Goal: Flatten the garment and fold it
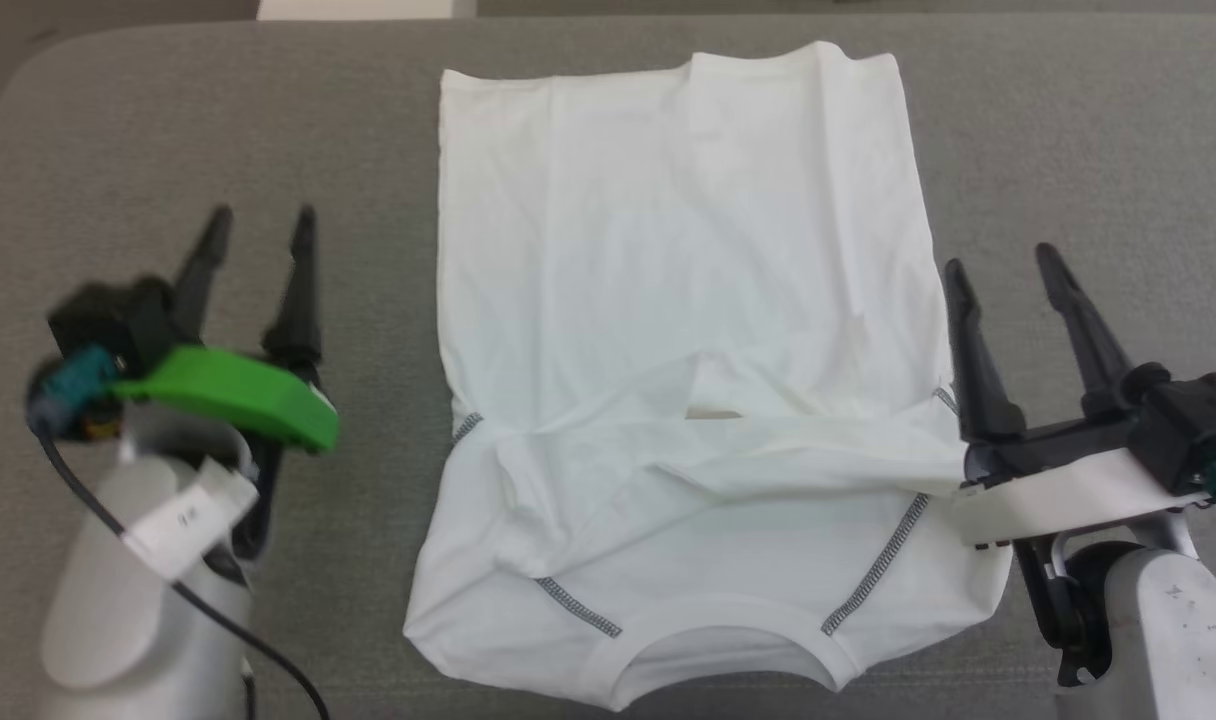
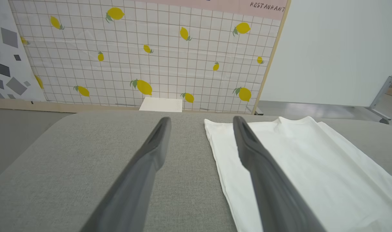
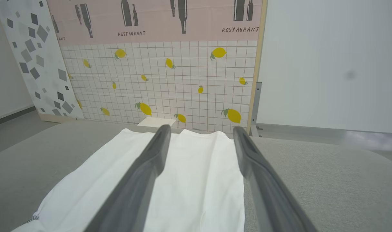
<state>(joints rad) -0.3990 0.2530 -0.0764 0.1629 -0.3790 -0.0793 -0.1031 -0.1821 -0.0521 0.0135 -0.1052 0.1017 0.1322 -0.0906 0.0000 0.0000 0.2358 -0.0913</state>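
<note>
The garment (image 1: pixel 668 300), a white T-shirt with dark grey zigzag stitching, lies on the grey padded table (image 1: pixel 148 130) with its round neckline toward me. Both sleeves are folded inward across the chest, leaving rumpled layers there; the body beyond lies fairly flat. My left gripper (image 1: pixel 260 222) hovers open to the left of the shirt, apart from it, nothing between its fingers. My right gripper (image 1: pixel 1003 262) stands open at the shirt's right edge, also empty. The shirt appears in the left wrist view (image 2: pixel 296 161) right of the fingers and in the right wrist view (image 3: pixel 196 180) beneath them.
A white box (image 2: pixel 161 104) stands beyond the table's far edge, before a lemon-patterned panel (image 2: pixel 151 58). Bare grey table surface extends on both sides of the shirt.
</note>
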